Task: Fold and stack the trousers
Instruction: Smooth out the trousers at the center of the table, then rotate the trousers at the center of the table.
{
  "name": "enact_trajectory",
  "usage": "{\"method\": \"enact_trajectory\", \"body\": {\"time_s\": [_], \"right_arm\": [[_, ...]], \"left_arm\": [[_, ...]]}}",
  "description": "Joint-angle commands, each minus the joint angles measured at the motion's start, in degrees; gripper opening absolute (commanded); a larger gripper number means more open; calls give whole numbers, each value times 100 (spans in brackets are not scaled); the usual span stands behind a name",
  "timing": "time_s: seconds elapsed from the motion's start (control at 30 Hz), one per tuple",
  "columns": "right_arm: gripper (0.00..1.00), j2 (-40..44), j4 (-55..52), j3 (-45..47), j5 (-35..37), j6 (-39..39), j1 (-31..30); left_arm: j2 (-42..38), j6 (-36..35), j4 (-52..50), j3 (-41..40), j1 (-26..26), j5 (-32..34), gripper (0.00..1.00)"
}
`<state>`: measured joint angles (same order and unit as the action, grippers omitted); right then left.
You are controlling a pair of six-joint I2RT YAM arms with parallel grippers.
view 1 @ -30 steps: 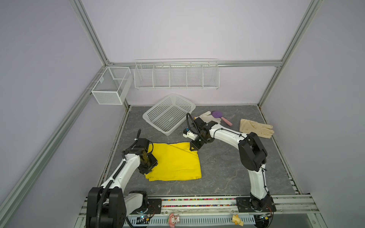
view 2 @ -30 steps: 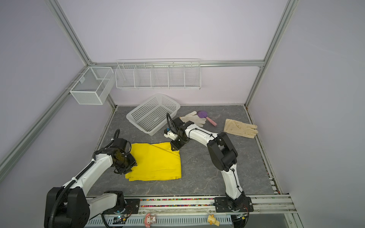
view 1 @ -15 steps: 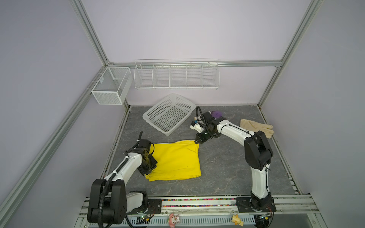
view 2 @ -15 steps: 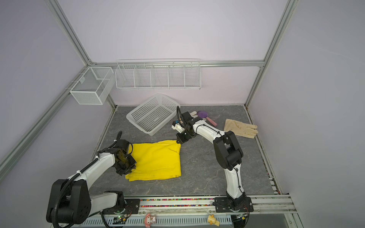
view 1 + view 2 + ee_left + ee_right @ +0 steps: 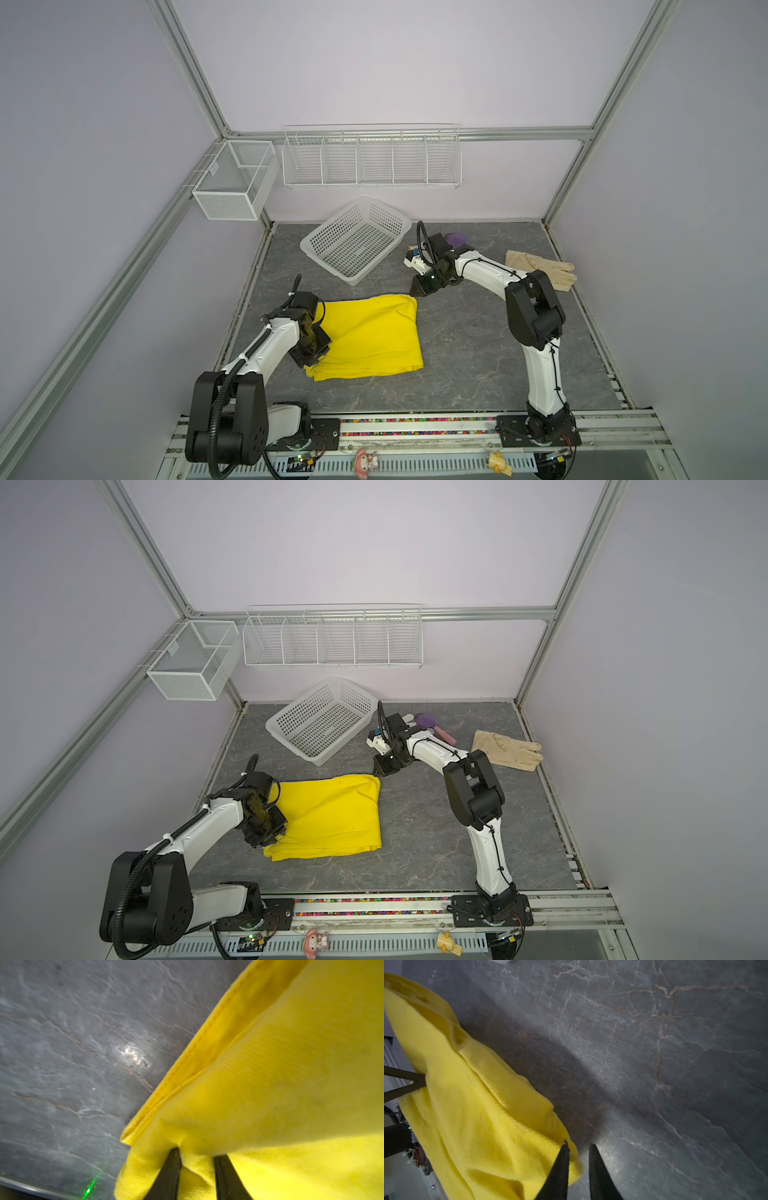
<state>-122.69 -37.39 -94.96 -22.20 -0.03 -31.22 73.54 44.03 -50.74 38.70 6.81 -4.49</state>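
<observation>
Trousers (image 5: 370,332) lie folded at near left. Left gripper (image 5: 198,1153) pinches their left edge; right gripper (image 5: 578,1145), jaws slightly apart, sits beside their far right corner.

The trousers (image 5: 291,1068) are matt cloth with fine woven ribs. The worktop (image 5: 654,1064) looks like veined stone, smooth and a little shiny. The basket (image 5: 353,245) is plastic; the glove (image 5: 540,268) looks leathery.
</observation>
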Motion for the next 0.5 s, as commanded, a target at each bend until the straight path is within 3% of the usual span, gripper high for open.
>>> {"method": "enact_trajectory", "body": {"time_s": [0.0,0.13,0.2,0.37,0.47], "right_arm": [[24,75,-36,-265,143,-189,-68],[40,731,-144,134,368,28,-59],[41,1136,-54,575,315,279,-58],[44,1822,695,1739,-571,1309,-406],[48,1760,1033,1999,-391,1571,-797]], "left_arm": [[99,-202,-266,218,-22,348,31],[-238,-210,-690,663,-4,315,42],[-401,-202,-879,826,22,273,46],[-598,140,-543,636,227,-396,56],[-476,275,-194,448,367,-470,59]]}}
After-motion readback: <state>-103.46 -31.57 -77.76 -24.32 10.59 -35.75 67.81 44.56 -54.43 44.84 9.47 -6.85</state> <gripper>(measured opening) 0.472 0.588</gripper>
